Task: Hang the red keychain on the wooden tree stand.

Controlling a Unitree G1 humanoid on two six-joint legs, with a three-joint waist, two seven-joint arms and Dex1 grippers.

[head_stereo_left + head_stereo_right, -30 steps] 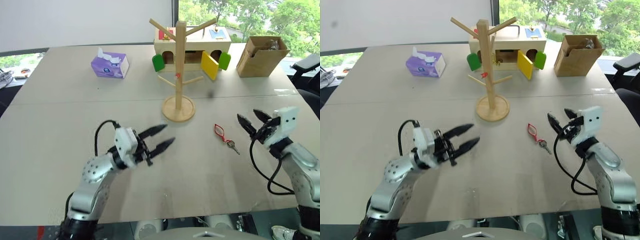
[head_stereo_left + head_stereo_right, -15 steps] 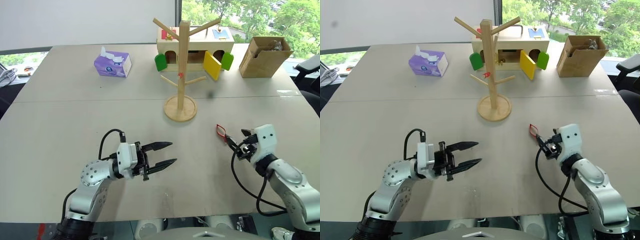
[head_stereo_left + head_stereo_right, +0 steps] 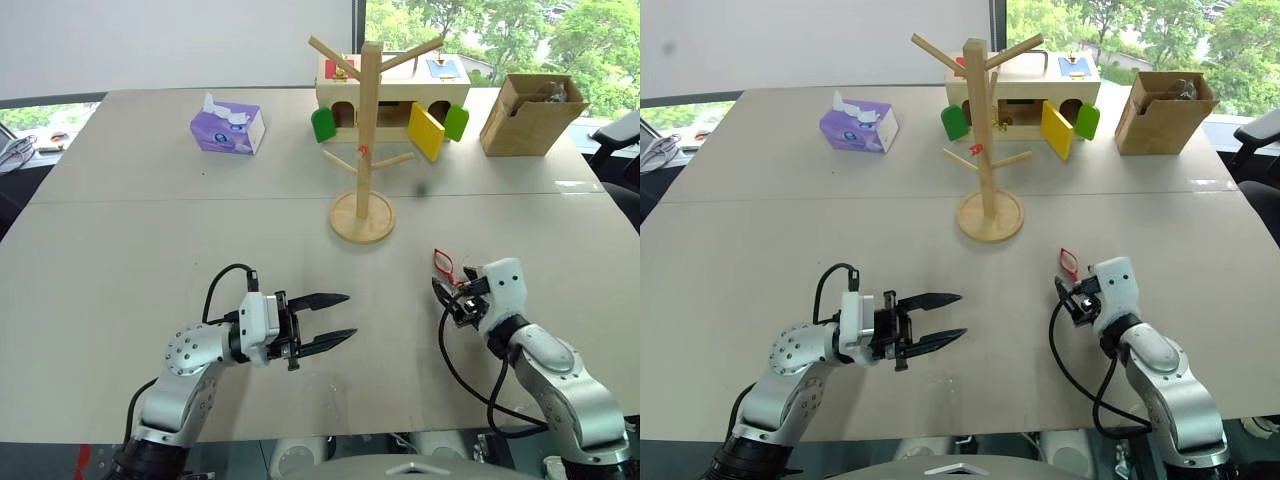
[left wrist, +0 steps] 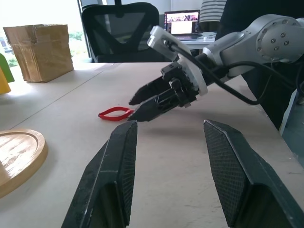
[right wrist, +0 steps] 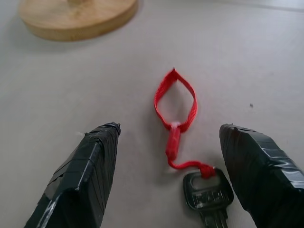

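The red keychain (image 5: 175,102) lies flat on the table right of the wooden tree stand (image 3: 367,130), its dark key (image 5: 209,191) on the side nearest me. My right gripper (image 5: 170,127) is open and low over the table, one finger on each side of the keychain, and nothing is held. From the head, the right gripper (image 3: 452,298) sits just short of the red loop (image 3: 443,262) and hides the key. My left gripper (image 3: 348,316) hovers open and empty over the near middle of the table, pointing right toward the right gripper (image 4: 134,108) and the loop (image 4: 115,114).
A purple tissue box (image 3: 229,128) stands at the back left. Behind the stand is a wooden box with coloured flaps (image 3: 390,95), and a cardboard box (image 3: 532,112) sits at the back right. The stand's round base (image 3: 361,218) rests mid-table.
My right gripper has come down and to the left, ending with its open fingers astride the keychain and covering the key. The left gripper has stayed about where it was.
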